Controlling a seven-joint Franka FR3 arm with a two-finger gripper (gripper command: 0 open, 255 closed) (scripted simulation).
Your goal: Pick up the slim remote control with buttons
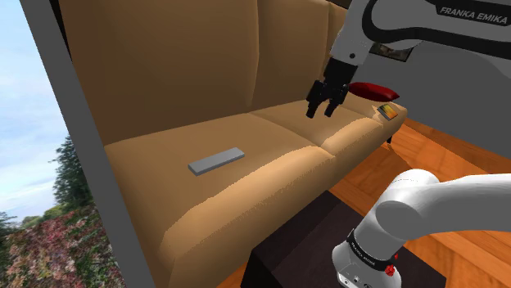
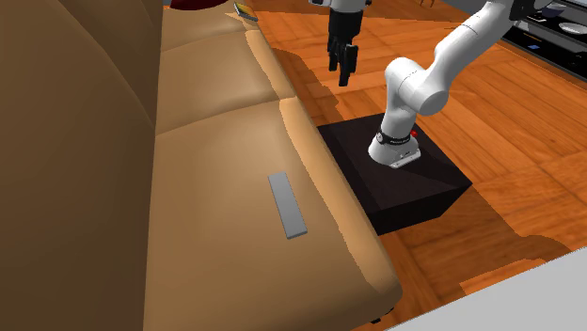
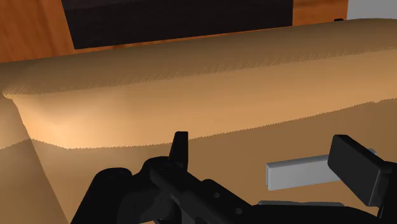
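The slim remote point(image 1: 216, 160) is a flat grey bar, drawn plain with no buttons visible, lying on the tan sofa's seat cushion point(image 1: 270, 135) toward the shoulder view's left. In the second exterior view the remote point(image 2: 288, 205) lies near the seat's front edge. My black gripper point(image 1: 325, 102) hangs in the air above the seat, well to the right of the remote in the shoulder view, fingers apart and empty. From the second exterior view the gripper point(image 2: 343, 58) hovers beyond the sofa's front edge. In the wrist view the remote point(image 3: 299, 173) shows between the open gripper's point(image 3: 264, 145) fingers, partly behind one finger.
A dark red cushion point(image 1: 373, 89) and a small flat colourful object point(image 1: 388, 111) sit at the sofa's far end. The sofa's backrest point(image 1: 164, 65) rises behind the seat. My black stand point(image 2: 414, 183) rests on the wooden floor point(image 2: 508, 122) in front of the sofa.
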